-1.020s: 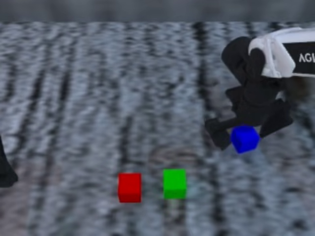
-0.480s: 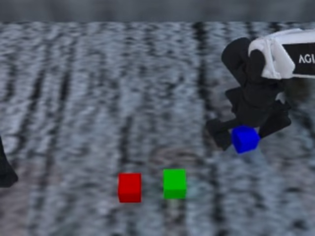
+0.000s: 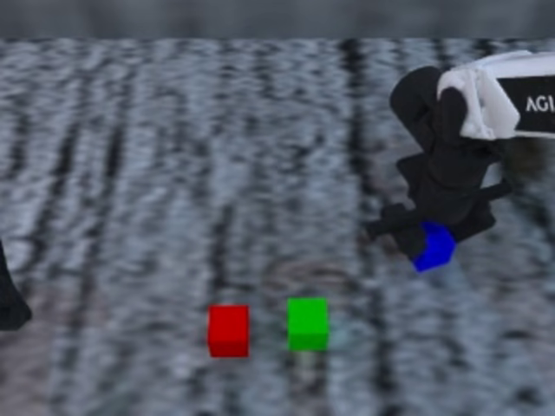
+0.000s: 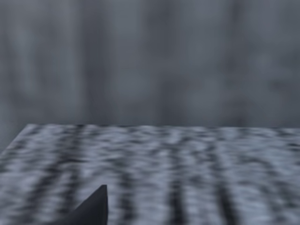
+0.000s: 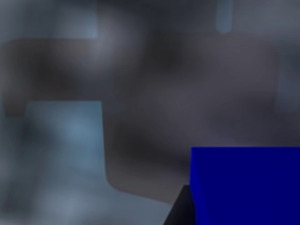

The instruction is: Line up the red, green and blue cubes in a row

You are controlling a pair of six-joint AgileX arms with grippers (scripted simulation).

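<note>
The red cube [image 3: 228,330] and the green cube [image 3: 308,323] sit side by side near the table's front, with a small gap between them. Farther back and to the right, my right gripper [image 3: 431,240] is shut on the blue cube [image 3: 434,250], and the black wrist covers the cube's far part. In the right wrist view the blue cube [image 5: 246,185] fills the near corner, pressed against one dark fingertip [image 5: 180,208]. My left gripper [image 3: 10,303] is parked at the table's left edge, open, with one fingertip [image 4: 95,208] showing in the left wrist view.
The table top [image 3: 173,173] is grey with dark streaks, and its far edge runs along the back [image 3: 260,39]. The right arm's white link [image 3: 486,100] reaches in from the right.
The right gripper's fingers, spread on either side of the blue cube a second ago, have closed onto it. The cube has turned slightly. The red and green cubes and the left arm have not moved.
</note>
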